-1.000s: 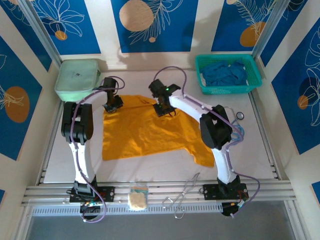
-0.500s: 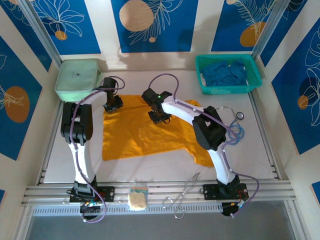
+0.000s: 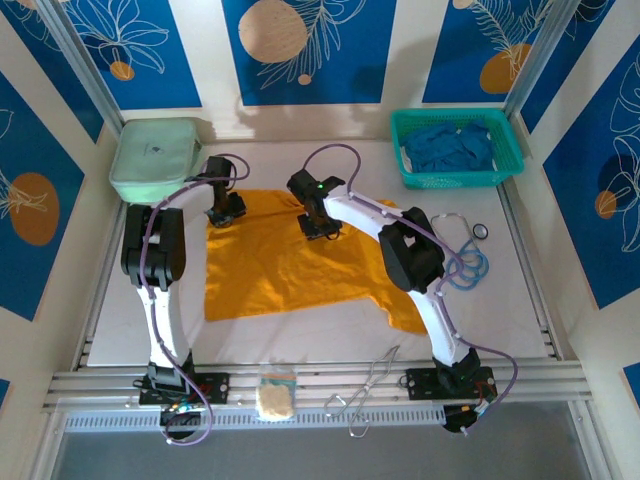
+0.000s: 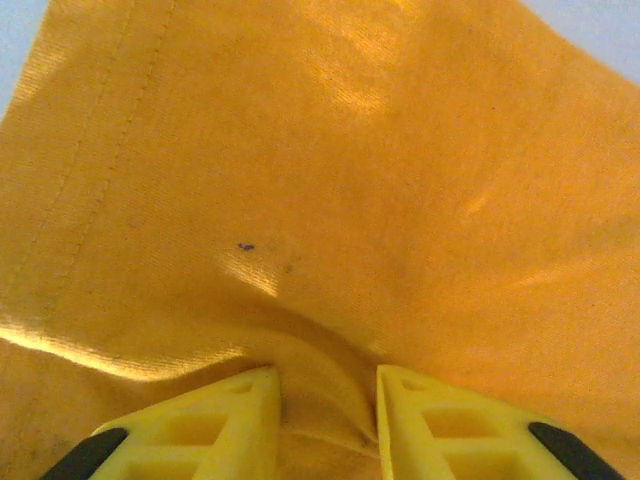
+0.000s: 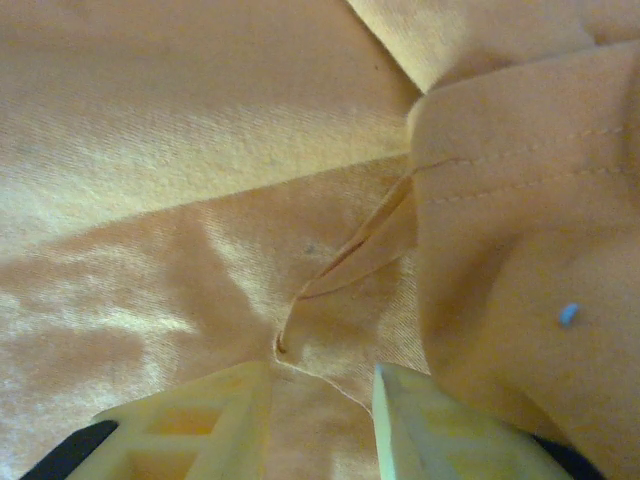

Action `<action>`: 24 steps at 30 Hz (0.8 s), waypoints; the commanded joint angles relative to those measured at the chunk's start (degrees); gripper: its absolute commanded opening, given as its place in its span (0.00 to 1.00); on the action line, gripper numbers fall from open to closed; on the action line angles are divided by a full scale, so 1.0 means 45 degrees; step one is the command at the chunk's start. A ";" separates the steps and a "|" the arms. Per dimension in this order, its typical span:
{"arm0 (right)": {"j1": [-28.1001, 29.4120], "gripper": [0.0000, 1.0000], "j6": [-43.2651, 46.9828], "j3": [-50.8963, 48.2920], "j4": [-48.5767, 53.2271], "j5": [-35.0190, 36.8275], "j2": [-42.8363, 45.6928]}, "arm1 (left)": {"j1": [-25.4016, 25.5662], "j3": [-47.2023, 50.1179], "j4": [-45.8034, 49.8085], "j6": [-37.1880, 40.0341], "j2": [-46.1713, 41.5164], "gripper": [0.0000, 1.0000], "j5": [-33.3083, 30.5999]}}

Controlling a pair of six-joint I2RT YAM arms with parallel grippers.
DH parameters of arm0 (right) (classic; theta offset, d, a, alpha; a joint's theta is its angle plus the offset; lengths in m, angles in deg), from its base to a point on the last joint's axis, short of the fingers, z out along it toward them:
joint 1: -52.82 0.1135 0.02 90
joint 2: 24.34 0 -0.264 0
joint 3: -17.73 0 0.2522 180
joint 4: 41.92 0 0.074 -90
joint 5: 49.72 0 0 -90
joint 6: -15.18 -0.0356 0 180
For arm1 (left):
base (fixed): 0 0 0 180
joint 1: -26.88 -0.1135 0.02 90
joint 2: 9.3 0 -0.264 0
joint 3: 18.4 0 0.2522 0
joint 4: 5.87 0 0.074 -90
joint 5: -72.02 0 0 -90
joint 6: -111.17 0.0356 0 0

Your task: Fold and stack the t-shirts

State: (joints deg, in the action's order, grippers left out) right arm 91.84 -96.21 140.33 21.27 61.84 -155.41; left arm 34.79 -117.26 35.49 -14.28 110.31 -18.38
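Note:
A mustard-orange t-shirt (image 3: 280, 265) lies spread on the white table. My left gripper (image 3: 225, 213) is at its far left corner, and its yellow fingers (image 4: 215, 425) are part open around a raised ridge of the orange cloth (image 4: 330, 200); the gripper (image 4: 328, 400) points down onto it. My right gripper (image 3: 320, 225) is at the middle of the shirt's far edge. In the right wrist view that gripper (image 5: 322, 400) is part open over a small fold of the shirt (image 5: 200, 150) beside a stitched hem. Deep blue t-shirts (image 3: 447, 147) lie bunched in the teal basket (image 3: 505, 170).
A mint-green pouch (image 3: 155, 158) sits at the far left corner. A blue cable loop (image 3: 465, 262) and a small ring (image 3: 481, 231) lie right of the shirt. Metal tongs (image 3: 370, 390) and a sponge (image 3: 276, 392) rest on the near rail.
My right gripper has shifted a little to the left along the shirt's far edge and its jaws have narrowed over the cloth; its elbow swung left. The left arm has not moved.

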 commanded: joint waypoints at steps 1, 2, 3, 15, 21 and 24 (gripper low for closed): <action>0.0077 0.32 -0.0330 0.0500 0.0140 -0.0434 -0.0360 | -0.0174 0.0277 0.0001 0.0129 -0.0487 0.32 0.0227; 0.0078 0.32 -0.0353 0.0571 0.0173 -0.0473 -0.0412 | -0.0174 0.0298 -0.0018 0.0130 -0.0487 0.32 0.0227; 0.0075 0.32 -0.0367 0.0644 0.0221 -0.0471 -0.0471 | -0.0174 0.0298 -0.0009 0.0135 -0.0487 0.32 0.0227; 0.0000 0.08 -0.0636 0.1068 0.0500 -0.0526 -0.0788 | -0.0192 0.0317 -0.0019 0.0195 -0.0442 0.32 0.0207; 0.0038 0.00 -0.0482 0.1202 0.0743 -0.0138 -0.0083 | -0.0193 0.0374 0.0001 0.0210 -0.0501 0.32 0.0188; 0.0024 0.00 0.0190 0.1565 0.1085 0.0525 0.0620 | -0.0196 0.0416 0.0001 0.0252 -0.0536 0.32 0.0168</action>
State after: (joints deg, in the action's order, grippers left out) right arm 91.84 -97.57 144.20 23.54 61.69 -158.03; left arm 34.74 -116.61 34.70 -14.25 110.00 -18.23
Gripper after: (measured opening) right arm 0.043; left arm 0.315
